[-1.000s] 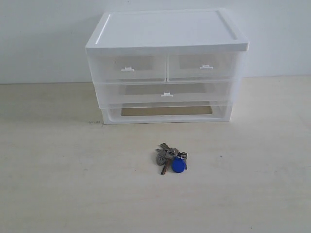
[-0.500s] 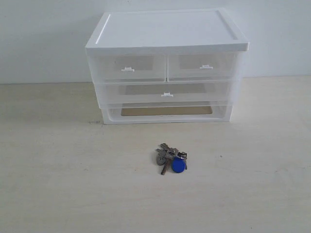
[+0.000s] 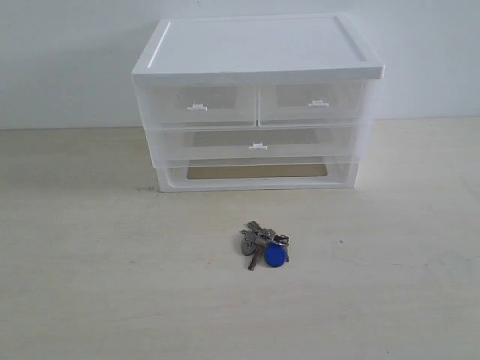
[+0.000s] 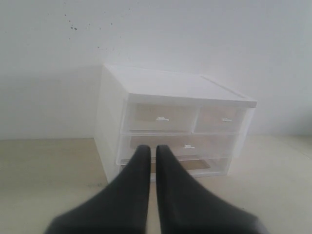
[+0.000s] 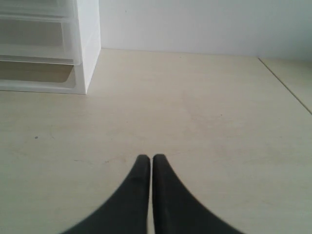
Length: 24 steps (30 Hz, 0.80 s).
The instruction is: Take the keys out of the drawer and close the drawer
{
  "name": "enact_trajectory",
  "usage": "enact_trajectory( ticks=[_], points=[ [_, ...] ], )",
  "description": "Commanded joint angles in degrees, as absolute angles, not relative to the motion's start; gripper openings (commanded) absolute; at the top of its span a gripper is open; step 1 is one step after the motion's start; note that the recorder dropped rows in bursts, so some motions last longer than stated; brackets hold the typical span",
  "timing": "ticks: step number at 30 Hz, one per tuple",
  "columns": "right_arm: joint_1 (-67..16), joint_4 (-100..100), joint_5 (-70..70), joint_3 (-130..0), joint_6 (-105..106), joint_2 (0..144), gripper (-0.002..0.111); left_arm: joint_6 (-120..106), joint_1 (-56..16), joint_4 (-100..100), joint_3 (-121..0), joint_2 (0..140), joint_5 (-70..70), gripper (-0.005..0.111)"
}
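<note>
The keys point(image 3: 265, 244), grey metal with a round blue fob, lie on the table in front of the white cabinet point(image 3: 255, 49). The drawer point(image 3: 196, 104), the left one of the top pair, sits pushed in flush with its twin; in the left wrist view the drawer point(image 4: 161, 118) looks the same. My left gripper point(image 4: 152, 148) is shut and empty, well back from the cabinet. My right gripper point(image 5: 148, 158) is shut and empty above bare table, off to the cabinet's right. Neither gripper appears in the exterior view.
The right top drawer point(image 3: 318, 101) and the full-width drawer point(image 3: 258, 142) below are both shut. An open slot point(image 3: 256, 171) runs along the cabinet's bottom. A wall stands close behind the cabinet. A table edge point(image 5: 285, 83) shows in the right wrist view.
</note>
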<state>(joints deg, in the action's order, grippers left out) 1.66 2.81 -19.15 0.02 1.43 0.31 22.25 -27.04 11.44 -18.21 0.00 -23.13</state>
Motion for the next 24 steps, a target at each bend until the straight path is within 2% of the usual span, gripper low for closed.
enact_trajectory(
  ticks=[1,11,14,19,24],
  points=[
    [1.70,3.10,-18.88,0.00,1.47,0.00,0.000,22.72,-27.03,11.29,-18.04,0.00,-23.23,0.004],
    [1.70,3.10,-18.88,0.00,1.47,0.00,0.000,22.25,-24.83,10.85,-17.95,0.00,-23.12,0.004],
    [1.70,3.10,-18.88,0.00,1.47,0.00,0.000,15.66,-23.50,8.47,-17.95,0.00,-23.12,0.004],
    [1.70,3.10,-18.88,0.00,1.47,0.00,0.000,1.92,-20.12,0.00,-17.10,0.00,-22.83,0.004],
    [1.70,3.10,-18.88,0.00,1.47,0.00,0.000,0.00,-13.68,0.00,-11.43,0.00,-16.80,0.004]
  ],
)
